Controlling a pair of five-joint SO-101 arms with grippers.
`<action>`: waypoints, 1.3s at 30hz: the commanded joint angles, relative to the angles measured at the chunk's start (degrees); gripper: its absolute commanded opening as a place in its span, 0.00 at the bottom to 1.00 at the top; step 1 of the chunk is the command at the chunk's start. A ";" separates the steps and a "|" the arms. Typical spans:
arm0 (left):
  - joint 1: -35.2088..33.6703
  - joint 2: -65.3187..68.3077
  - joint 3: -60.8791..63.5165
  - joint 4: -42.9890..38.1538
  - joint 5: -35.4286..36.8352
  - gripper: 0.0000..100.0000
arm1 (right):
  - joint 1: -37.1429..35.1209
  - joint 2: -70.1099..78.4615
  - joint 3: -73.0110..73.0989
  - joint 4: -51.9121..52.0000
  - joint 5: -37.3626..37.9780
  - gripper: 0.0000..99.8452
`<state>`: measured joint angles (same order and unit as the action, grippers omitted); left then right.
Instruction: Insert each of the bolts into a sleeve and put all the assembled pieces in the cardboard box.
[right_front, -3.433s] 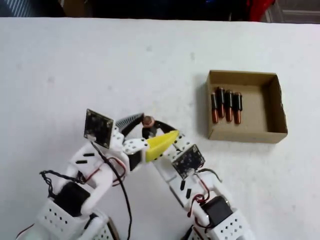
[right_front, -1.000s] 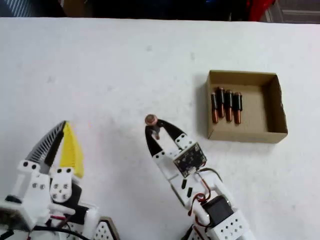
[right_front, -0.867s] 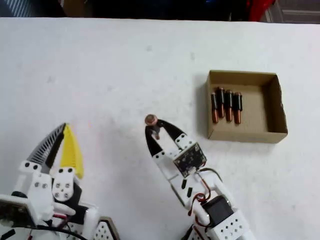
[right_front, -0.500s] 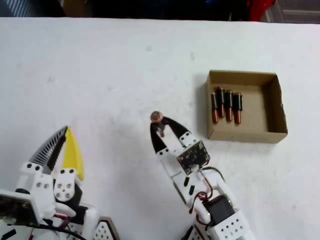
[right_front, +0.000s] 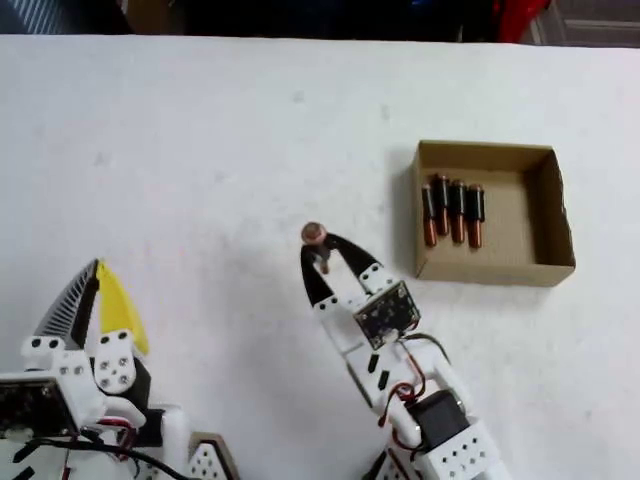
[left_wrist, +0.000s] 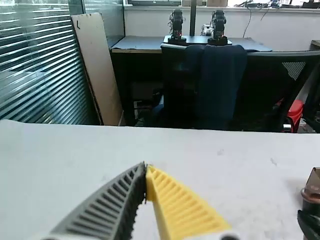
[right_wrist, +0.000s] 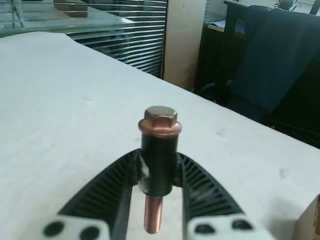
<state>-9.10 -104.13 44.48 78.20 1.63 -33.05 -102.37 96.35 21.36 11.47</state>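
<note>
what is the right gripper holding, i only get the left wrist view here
Observer: The right gripper is shut on an assembled piece: a copper bolt through a black sleeve, head up, thread sticking out below.
Operator: ok how many are in the box
Observer: Four assembled pieces lie side by side in the cardboard box, against one wall.
Operator: is the held one over the box yet
Observer: No. In the high view it is over the table, outside the box's wall and apart from it.
</note>
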 joint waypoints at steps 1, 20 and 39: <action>-0.48 -0.22 0.09 2.37 -0.53 0.02 | 0.57 -0.75 0.44 -0.22 0.79 0.02; -0.13 -0.22 27.34 -2.20 -0.62 0.02 | 0.66 -0.57 0.44 -0.13 0.79 0.02; -0.13 -0.22 48.53 -9.23 -0.62 0.02 | 0.66 -0.40 0.44 -0.13 0.79 0.02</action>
<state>-9.19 -103.87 92.66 70.90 1.71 -33.05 -102.37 96.35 21.36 11.47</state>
